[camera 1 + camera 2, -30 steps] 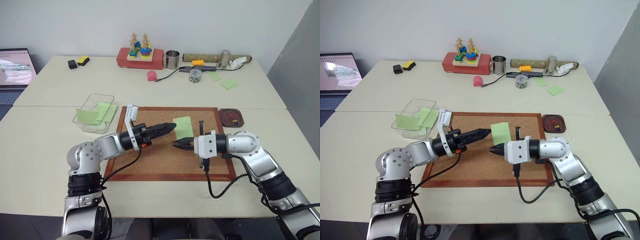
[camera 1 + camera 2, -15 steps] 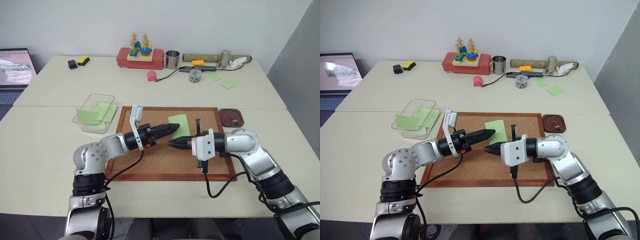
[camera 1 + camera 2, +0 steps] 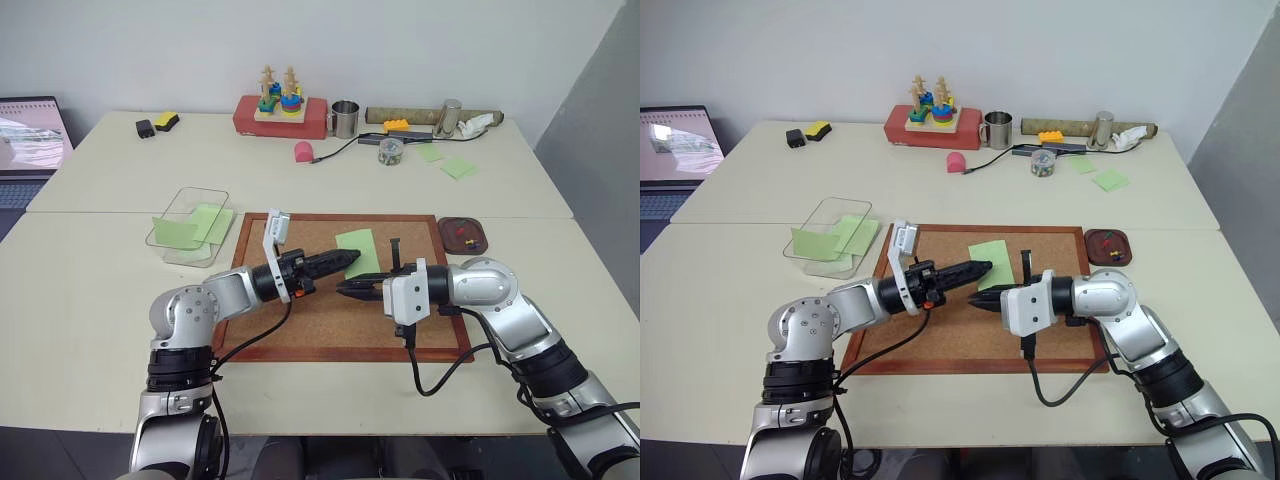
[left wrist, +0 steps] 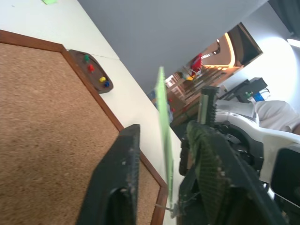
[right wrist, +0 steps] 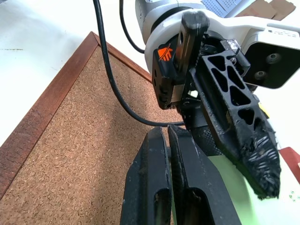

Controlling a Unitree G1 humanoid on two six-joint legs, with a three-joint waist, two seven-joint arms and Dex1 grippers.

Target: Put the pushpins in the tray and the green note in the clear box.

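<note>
Right gripper (image 3: 345, 287) sits over the middle of the cork board (image 3: 300, 330), fingers pressed together on the lower edge of the green note (image 3: 358, 251), which stands lifted off the cork. Left gripper (image 3: 350, 259) points in from nine o'clock and meets the same note; in the left wrist view the note (image 4: 164, 140) runs edge-on between its two fingers (image 4: 117, 178), which stand narrowly apart on either side of the sheet. Whether they press on the paper cannot be told. The two grippers' tips are just beside each other.

Clear box (image 3: 178, 215) lies on the bench (image 3: 90, 290) at about ten o'clock from the grippers, just off the board's left corner, with at least two green sheets (image 3: 205, 222) inside.

Tray (image 3: 463, 235) lies at about two o'clock from the grippers, touching or just beside the board's right frame. In the left wrist view it (image 4: 77, 58) carries four pushpins (image 4: 91, 68): one green, one red, one yellow, one blue.

Two further green notes (image 3: 458, 168) lie at the far right of the bench, well apart from the grippers.
</note>
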